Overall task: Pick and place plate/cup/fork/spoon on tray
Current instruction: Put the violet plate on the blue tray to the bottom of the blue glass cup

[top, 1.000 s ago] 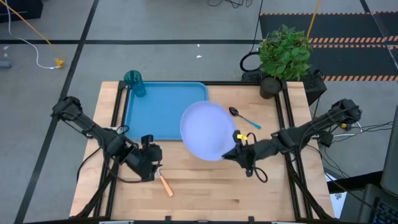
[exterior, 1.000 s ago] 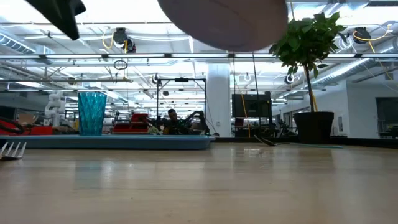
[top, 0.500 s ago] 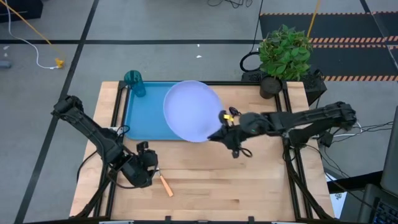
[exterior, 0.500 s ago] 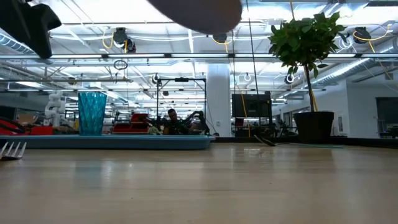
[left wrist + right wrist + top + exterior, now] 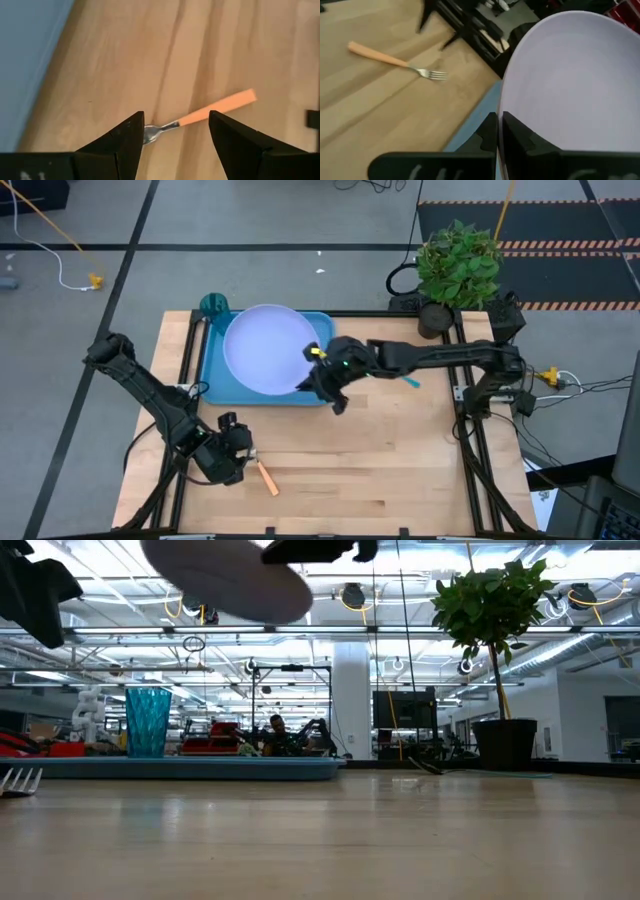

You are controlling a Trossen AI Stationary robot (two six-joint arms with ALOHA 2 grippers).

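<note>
The pale lavender plate (image 5: 262, 347) hangs above the blue tray (image 5: 214, 376), held by my right gripper (image 5: 316, 374) at its right side. It also shows high in the low view (image 5: 228, 580). The teal cup (image 5: 212, 305) stands on the tray's far left corner. The orange-handled fork (image 5: 266, 476) lies flat on the table near the front. My left gripper (image 5: 175, 137) is open well above it, with the fork's neck (image 5: 172, 125) showing between the fingers. The spoon is mostly hidden under my right arm; only its blue handle end (image 5: 411, 381) shows. My right gripper pinches the plate's rim (image 5: 506, 107) between its two fingers, on the plate's right, near side. The fingers come roughly level from the table's right. The plate is lifted clear above the tray, about level with a slight tilt.
A potted plant (image 5: 457, 268) stands at the table's far right corner. Bare wood lies across the table's middle and near right (image 5: 400, 470). The tray's rim (image 5: 200, 768) runs along the left in the low view.
My right gripper has carried the plate toward the table's left and far edge, from over the table's middle to above the tray, with the plate clear throughout. My left gripper has gone a little toward the near left and down over the fork.
</note>
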